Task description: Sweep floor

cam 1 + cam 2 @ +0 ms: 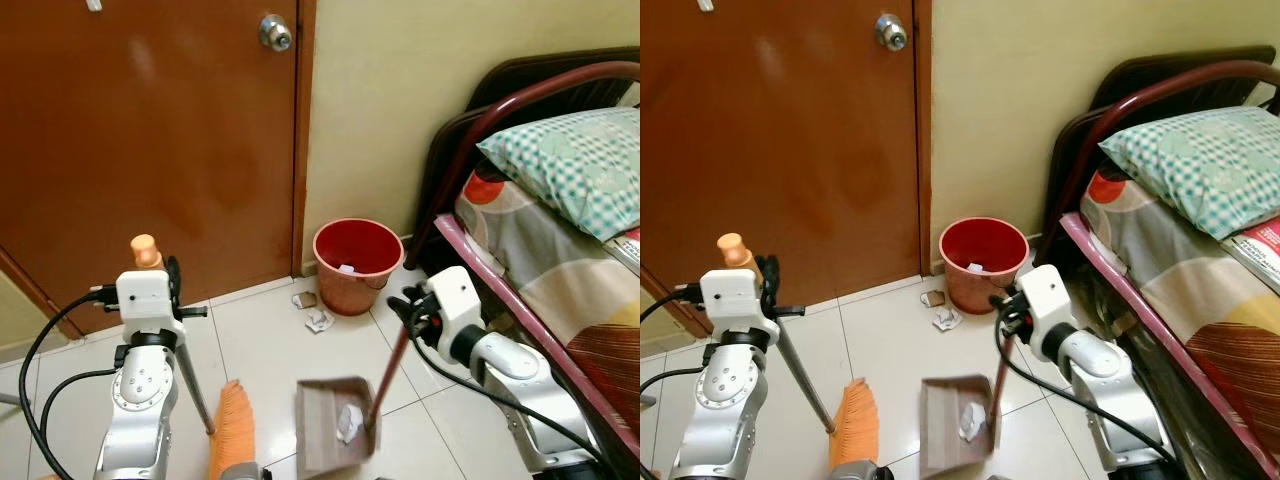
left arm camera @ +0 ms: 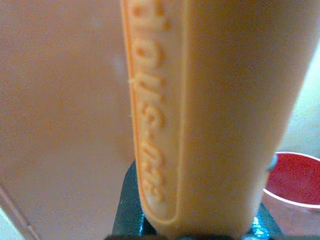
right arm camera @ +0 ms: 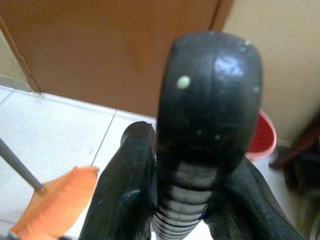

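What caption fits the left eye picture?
Left hand holds the broom, right hand holds the dustpan with crumpled paper, near the red bin.

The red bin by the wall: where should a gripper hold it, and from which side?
Probably the rim of the red bin, from above on the room side: it stands upright and open, the wall is close behind, and the bed frame crowds its right.

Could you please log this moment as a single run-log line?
left tool: shut on broom handle | right tool: shut on dustpan handle | crumpled paper: in dustpan | paper scraps: on floor beside red bin
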You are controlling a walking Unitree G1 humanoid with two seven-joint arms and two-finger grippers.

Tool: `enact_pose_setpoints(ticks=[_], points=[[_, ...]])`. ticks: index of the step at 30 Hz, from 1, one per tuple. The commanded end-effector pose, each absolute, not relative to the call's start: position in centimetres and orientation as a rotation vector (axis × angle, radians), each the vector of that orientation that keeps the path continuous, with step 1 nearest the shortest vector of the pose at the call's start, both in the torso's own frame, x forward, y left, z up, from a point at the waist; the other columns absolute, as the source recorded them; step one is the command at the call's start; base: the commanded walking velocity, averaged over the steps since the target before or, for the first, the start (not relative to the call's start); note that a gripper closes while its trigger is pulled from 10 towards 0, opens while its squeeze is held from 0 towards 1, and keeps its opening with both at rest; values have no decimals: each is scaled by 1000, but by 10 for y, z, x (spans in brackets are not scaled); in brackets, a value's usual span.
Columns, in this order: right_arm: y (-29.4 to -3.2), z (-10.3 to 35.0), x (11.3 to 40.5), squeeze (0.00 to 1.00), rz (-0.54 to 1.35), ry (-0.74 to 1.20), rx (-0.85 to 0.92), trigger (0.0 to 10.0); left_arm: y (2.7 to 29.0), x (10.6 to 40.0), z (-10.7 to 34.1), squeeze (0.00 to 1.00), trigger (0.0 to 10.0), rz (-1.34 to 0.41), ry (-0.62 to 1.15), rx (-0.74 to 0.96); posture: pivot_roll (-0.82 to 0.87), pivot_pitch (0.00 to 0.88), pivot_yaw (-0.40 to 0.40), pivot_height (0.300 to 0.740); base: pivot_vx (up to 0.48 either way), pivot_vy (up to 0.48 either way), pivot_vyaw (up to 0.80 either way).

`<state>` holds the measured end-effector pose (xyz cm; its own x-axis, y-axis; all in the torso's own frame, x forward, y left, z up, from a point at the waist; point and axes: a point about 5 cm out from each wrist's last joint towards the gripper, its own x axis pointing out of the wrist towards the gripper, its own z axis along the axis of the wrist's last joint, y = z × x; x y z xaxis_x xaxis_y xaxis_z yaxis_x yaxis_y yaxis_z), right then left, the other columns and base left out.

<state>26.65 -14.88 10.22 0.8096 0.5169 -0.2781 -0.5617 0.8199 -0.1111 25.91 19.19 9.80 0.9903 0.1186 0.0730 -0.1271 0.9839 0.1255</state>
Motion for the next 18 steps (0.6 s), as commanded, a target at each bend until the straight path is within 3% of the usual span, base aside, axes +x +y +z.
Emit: enact_pose_setpoints(ticks=[1, 11, 18], points=[[-149, 118, 273, 0, 565, 155, -220, 10000, 188, 259, 103, 0, 10000, 111, -83, 141, 76, 28, -17, 740, 0, -259, 0], [-142, 123, 275, 0, 519, 56, -254, 10000, 193, 255, 93, 0, 10000, 123, -32, 150, 53, 23, 8, 740, 0, -259, 0], [-151, 126, 276, 0, 464, 18, -272, 10000, 191, 258, 89, 0, 10000, 107, -15, 149, 20, 15, 25, 740, 0, -284, 0]])
